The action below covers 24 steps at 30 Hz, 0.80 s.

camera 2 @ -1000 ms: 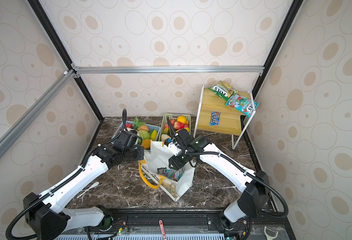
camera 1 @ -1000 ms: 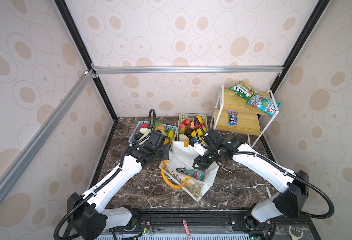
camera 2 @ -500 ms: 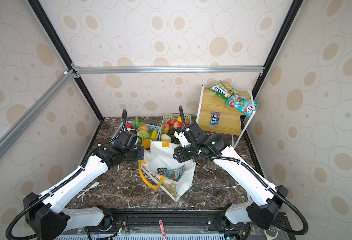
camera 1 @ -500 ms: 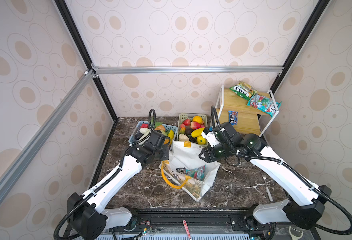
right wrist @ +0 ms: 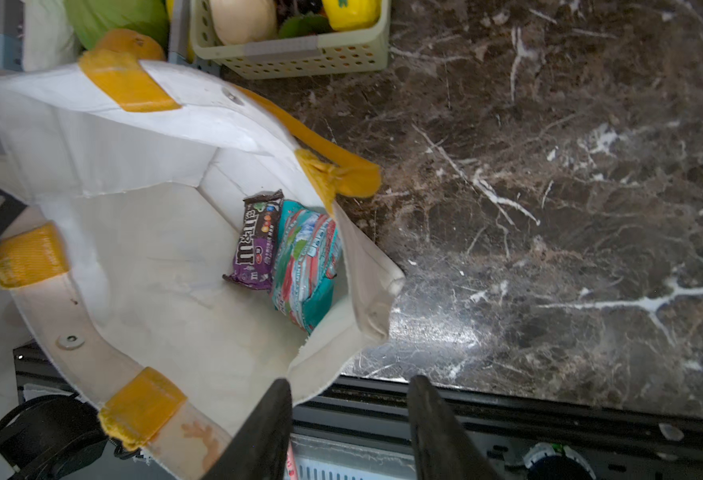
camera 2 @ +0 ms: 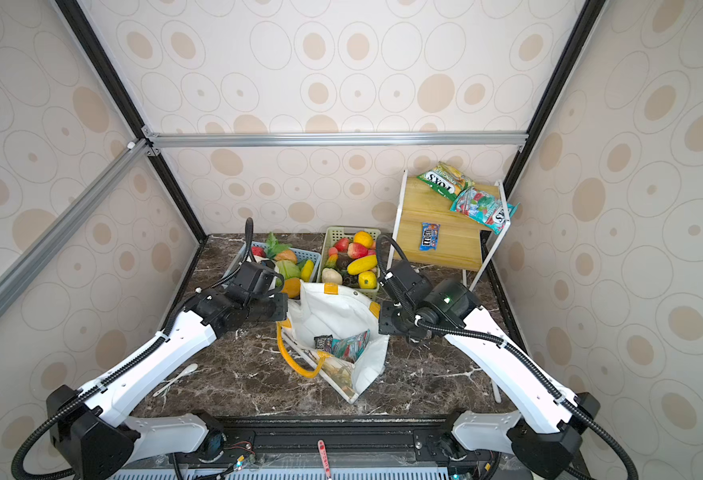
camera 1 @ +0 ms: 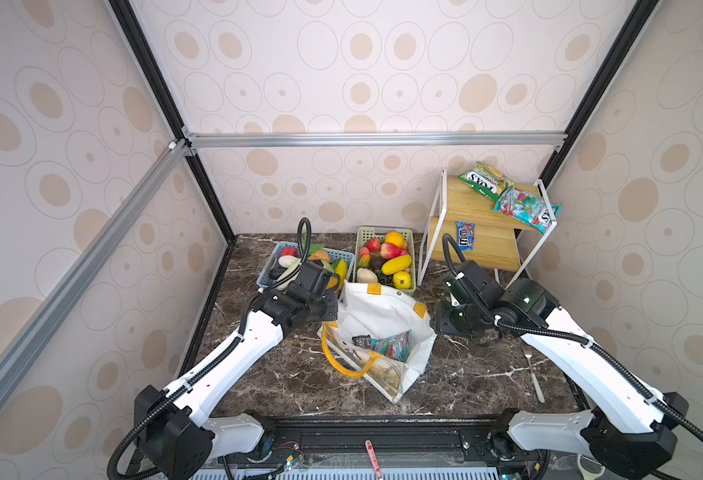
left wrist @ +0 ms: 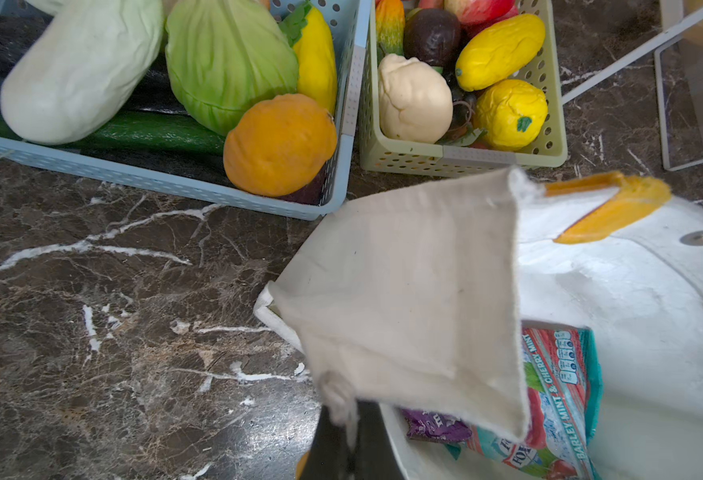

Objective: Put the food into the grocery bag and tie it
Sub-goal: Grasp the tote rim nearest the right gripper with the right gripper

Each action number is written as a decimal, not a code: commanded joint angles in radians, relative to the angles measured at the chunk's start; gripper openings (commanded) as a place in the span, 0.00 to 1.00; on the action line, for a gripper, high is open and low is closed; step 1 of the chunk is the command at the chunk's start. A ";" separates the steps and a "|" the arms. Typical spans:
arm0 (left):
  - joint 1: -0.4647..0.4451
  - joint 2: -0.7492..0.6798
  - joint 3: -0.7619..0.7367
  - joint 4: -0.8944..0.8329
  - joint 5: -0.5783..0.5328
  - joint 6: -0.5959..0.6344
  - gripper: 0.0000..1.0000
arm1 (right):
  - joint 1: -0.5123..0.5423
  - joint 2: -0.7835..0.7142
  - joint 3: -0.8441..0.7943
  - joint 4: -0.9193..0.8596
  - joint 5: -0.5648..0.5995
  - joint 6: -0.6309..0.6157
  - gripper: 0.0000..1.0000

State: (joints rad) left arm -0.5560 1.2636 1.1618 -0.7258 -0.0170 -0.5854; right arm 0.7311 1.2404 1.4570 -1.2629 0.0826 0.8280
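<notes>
Left fingers pinch grocery bag rim, holding mouth open. Right fingers spread, empty, just beside bag. Two packets inside; more food in green basket behind bag, nearer right arm.

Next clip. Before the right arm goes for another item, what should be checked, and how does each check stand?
1. Bag hold: left gripper shut on the grocery bag rim: ok.
2. Bag mouth open: ok.
3. Free arm: right gripper open, empty: ok.
4. Contents: purple packet and teal packet lie inside: ok.
5. All food bagged: not ok; produce fills blue basket and green basket, packets lie on shelf.
6. Tie: handles untied: not ok.
</notes>
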 commanded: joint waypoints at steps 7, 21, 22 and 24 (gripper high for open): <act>0.005 -0.009 -0.010 0.027 0.030 0.025 0.00 | 0.040 0.005 -0.105 0.084 -0.034 0.140 0.51; 0.004 -0.004 -0.008 0.047 0.039 0.021 0.00 | 0.042 0.070 -0.163 0.208 -0.062 0.153 0.34; 0.005 -0.005 -0.008 0.048 0.041 0.019 0.00 | 0.041 0.067 -0.168 0.209 -0.055 0.154 0.29; 0.005 -0.004 -0.007 0.043 0.042 0.019 0.00 | 0.041 0.059 -0.175 0.217 -0.032 0.155 0.21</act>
State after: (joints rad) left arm -0.5560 1.2636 1.1538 -0.6945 0.0113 -0.5774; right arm 0.7650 1.3033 1.2961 -1.0538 0.0235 0.9657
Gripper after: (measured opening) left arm 0.047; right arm 0.233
